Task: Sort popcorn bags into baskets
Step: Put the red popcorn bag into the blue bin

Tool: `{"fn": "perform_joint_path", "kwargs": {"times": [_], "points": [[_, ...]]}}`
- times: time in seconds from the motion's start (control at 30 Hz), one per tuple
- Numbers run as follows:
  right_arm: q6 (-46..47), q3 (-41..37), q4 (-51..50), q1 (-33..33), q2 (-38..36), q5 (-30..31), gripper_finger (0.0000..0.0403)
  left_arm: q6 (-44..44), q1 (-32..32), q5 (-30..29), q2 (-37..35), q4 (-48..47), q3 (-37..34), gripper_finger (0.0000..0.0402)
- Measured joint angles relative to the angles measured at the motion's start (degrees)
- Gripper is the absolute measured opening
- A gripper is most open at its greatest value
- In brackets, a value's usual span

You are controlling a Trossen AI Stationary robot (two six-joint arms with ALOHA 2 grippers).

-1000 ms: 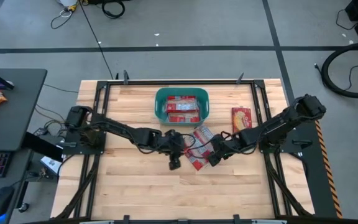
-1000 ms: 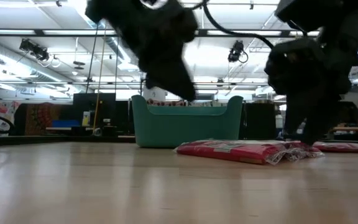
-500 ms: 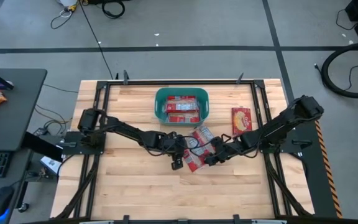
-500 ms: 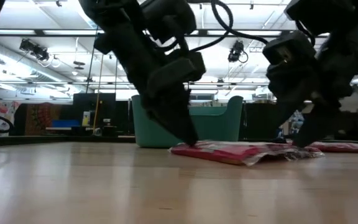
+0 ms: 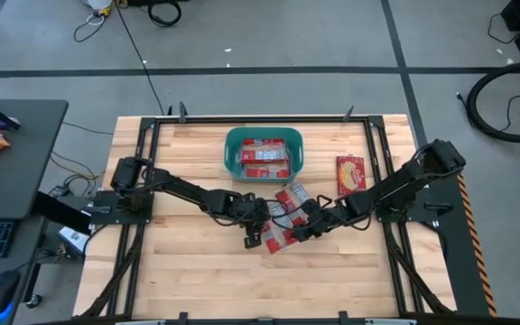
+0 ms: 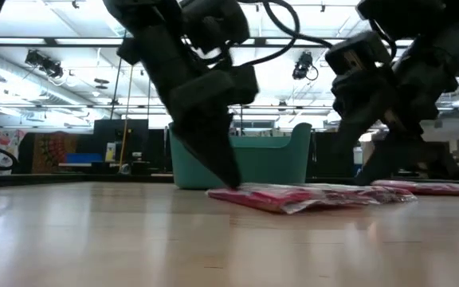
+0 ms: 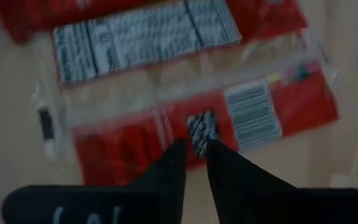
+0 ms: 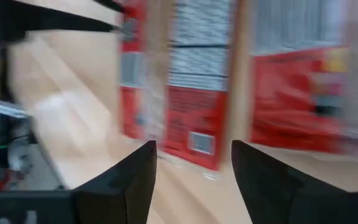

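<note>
A loose pair of popcorn bags [image 5: 283, 226] lies on the wooden desk [image 5: 197, 280] near its middle, just in front of the teal tub [image 5: 233, 153]. They lie flat, red with grey-white label panels up, one overlapping the other, and the nearer one juts toward the front of the desk. In the low view the bags [image 6: 293, 197] rest on the wood with the tub [image 6: 269, 163] standing behind them.

Inside the tub, more red bags [image 5: 266, 155] lie stacked flat. One further bag [image 5: 351, 173] lies alone on the desk to the right of the tub, well apart from the pair.

The left pincer [image 5: 258, 233] is down at the left edge of the nearer bag. In the left wrist view its fingers [image 7: 176, 165] stand close together with only a thin gap, tips pressed on the red film beside a barcode patch; whether they pinch the film cannot be told.

The right pincer [image 5: 301, 226] hangs over the right side of the same pair. In the right wrist view its fingers [image 8: 135, 174] stand wide apart, released, with the bags [image 8: 191, 118] showing between them and nothing held.

A dark side table [image 5: 25, 153] stands left of the desk, with cables on the grey floor [image 5: 332, 36] beyond.
</note>
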Motion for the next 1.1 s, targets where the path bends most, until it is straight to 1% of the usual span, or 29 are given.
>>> {"fn": "perform_joint_path", "kwargs": {"times": [0.2, 0.7, 0.9, 0.97, 1.07, 1.1], "points": [[-0.5, -0.1, -0.9, -0.2, 0.3, -0.5, 0.0206, 0.6, 0.2, 1.0, -0.1, -0.5, 0.1, 0.0062], [-1.0, -0.1, -0.4, -0.1, 0.2, -0.7, 0.0205, 2.2, 0.0, 1.2, -0.1, -0.7, 0.1, 0.0062], [-1.4, -0.1, -0.9, -0.2, 0.2, -1.8, 0.0205, 2.2, 0.0, 1.3, -0.1, -0.7, 0.1, 0.0062], [-1.4, -0.1, -0.3, -0.2, 0.2, -1.8, 0.0205, 2.2, 0.0, 3.4, -0.1, -0.7, 0.1, 0.0062], [-1.4, -0.1, -0.3, -0.2, 0.2, -2.3, 0.0205, 2.1, 0.0, 9.3, -0.1, -0.7, 0.1, 0.0062], [-1.4, -0.1, -0.3, -0.2, 0.2, -2.4, 0.0205, 1.6, -0.1, 9.9, -0.1, -0.9, 0.1, 0.0062]]}}
